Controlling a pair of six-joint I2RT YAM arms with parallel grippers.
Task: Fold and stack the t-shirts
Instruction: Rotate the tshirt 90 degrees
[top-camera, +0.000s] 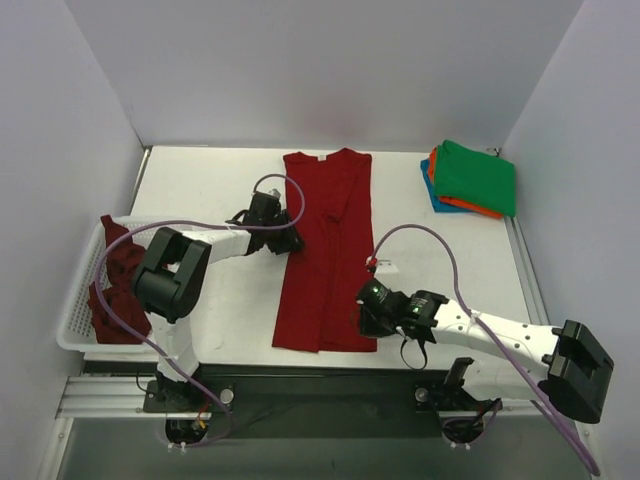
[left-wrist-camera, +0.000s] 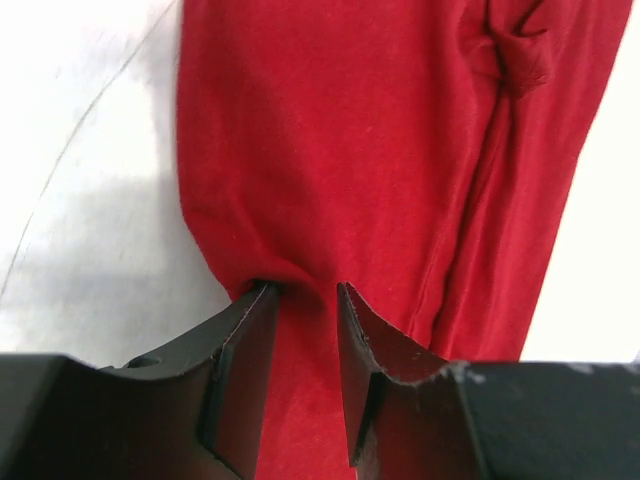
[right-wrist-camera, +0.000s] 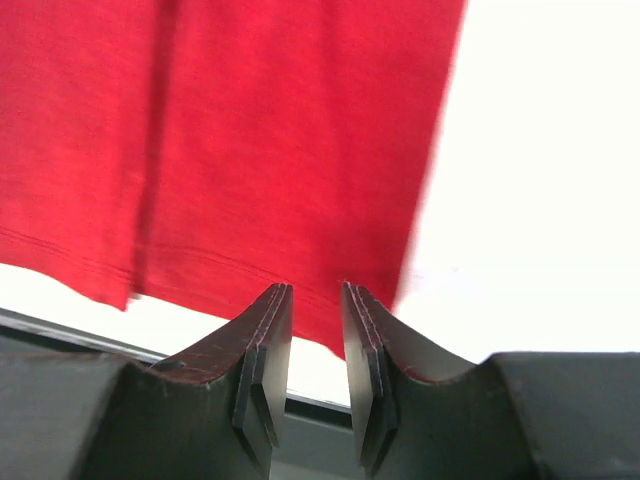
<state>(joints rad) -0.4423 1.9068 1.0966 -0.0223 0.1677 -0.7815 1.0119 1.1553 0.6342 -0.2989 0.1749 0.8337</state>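
A bright red t-shirt (top-camera: 325, 250) (left-wrist-camera: 380, 150) (right-wrist-camera: 220, 130) lies flat and lengthwise on the white table, folded into a narrow strip with its collar at the far end. My left gripper (top-camera: 293, 240) (left-wrist-camera: 305, 290) sits at the shirt's left edge about halfway along. Its jaws stand apart, the tips pressing on cloth that puckers between them. My right gripper (top-camera: 365, 318) (right-wrist-camera: 316, 288) is at the shirt's near right corner by the hem, its jaws apart and gripping nothing. A folded pile sits at the back right, with a green shirt (top-camera: 475, 175) over an orange shirt (top-camera: 452, 203) and a blue shirt (top-camera: 430, 188).
A white mesh basket (top-camera: 75, 300) at the left table edge holds a crumpled maroon t-shirt (top-camera: 115, 280). Purple cables loop over both arms. The table's near edge (right-wrist-camera: 200, 350) runs just below the shirt's hem. White walls close in the back and sides.
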